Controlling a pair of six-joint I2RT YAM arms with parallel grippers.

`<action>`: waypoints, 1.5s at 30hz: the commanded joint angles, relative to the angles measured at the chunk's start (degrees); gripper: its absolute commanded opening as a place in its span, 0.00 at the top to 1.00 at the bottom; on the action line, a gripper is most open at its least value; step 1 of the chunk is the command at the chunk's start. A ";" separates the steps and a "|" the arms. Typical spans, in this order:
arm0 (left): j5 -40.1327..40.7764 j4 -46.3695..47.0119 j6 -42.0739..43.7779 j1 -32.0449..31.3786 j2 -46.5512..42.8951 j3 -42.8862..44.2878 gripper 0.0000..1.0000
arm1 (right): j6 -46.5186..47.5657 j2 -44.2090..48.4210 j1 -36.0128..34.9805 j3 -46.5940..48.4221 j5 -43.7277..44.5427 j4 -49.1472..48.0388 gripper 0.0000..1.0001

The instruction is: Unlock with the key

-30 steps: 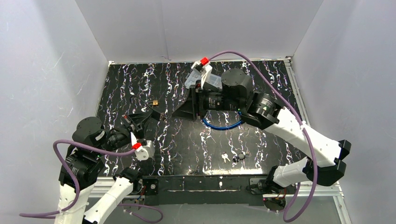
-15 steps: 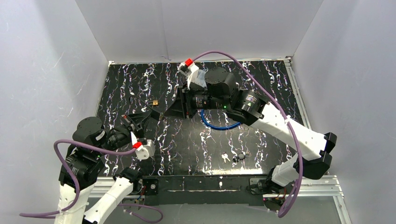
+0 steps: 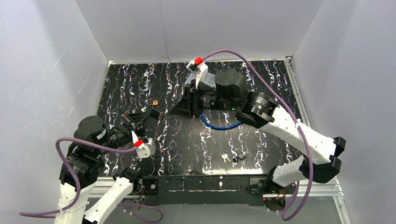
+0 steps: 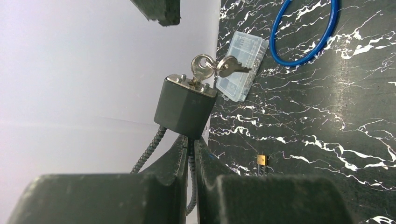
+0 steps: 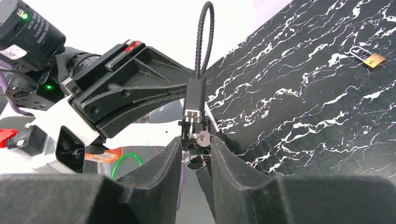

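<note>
The right arm (image 3: 280, 126) has swung in toward the left arm (image 3: 88, 154) over the last second and then eased back a little. It now stands nearer than it began, but not as near as half a second ago. The left arm has barely moved.

The right gripper (image 5: 196, 138) has narrowed its jaws during that swing. They are now partly apart with a clear gap and hold nothing. The left gripper (image 4: 190, 140) is clamped shut as before, pinching the lock (image 4: 184, 109) where its braided cable (image 5: 205, 32) enters the body, so the lock sits just past its fingertips.

The key (image 4: 201, 67) is already seated in the end of the lock that faces the right gripper. In the right wrist view it lies straight ahead on the line between the two fingers. In the left wrist view, however, one of the right gripper's fingers (image 4: 156, 10) shows above and apart from the key, so I judge there is no contact yet. A second key (image 4: 231, 66) dangles from the same ring, just to one side.

For the task, this reads as lining up rather than gripping. The jaws are pre-set to the width of the key's head, and a short advance, a pinch and a turn are still to come. The loose second key could foul that pinch.
</note>
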State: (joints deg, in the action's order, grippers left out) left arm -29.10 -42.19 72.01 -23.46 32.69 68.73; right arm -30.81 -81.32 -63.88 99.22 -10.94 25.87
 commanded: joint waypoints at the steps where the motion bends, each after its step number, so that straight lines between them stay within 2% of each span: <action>1: 0.25 0.35 0.35 -0.24 0.63 0.38 1.00 | -0.73 1.95 -0.37 -2.03 -1.96 -3.71 0.61; 10: 0.36 0.40 0.35 -0.20 1.05 0.93 1.00 | -1.50 -0.54 -0.98 -1.25 -4.18 -4.99 0.58; 16: 0.45 0.36 0.50 -0.19 1.05 0.92 1.00 | -1.71 -1.29 -1.00 -0.70 -4.81 -5.54 0.71; 25: 0.19 0.42 0.56 -0.22 1.21 1.14 1.00 | -2.24 -1.97 -1.01 -1.06 -5.32 -6.25 0.82; 31: 0.45 0.53 0.50 -0.18 1.45 1.52 1.00 | -2.55 -2.60 -1.02 -0.85 -5.73 -6.74 0.95; 36: -0.10 0.93 0.01 -0.20 1.54 1.53 1.00 | -2.87 -3.43 -1.07 -0.23 -6.03 -7.33 0.99; 45: -3.91 2.16 -1.16 -0.19 0.94 1.30 1.00 | -3.70 -4.64 -1.08 0.72 -5.58 -9.58 0.99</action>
State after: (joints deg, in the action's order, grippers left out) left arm -27.57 -42.70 71.77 -23.40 33.56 68.73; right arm -33.54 -84.75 -64.58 97.43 -15.81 21.98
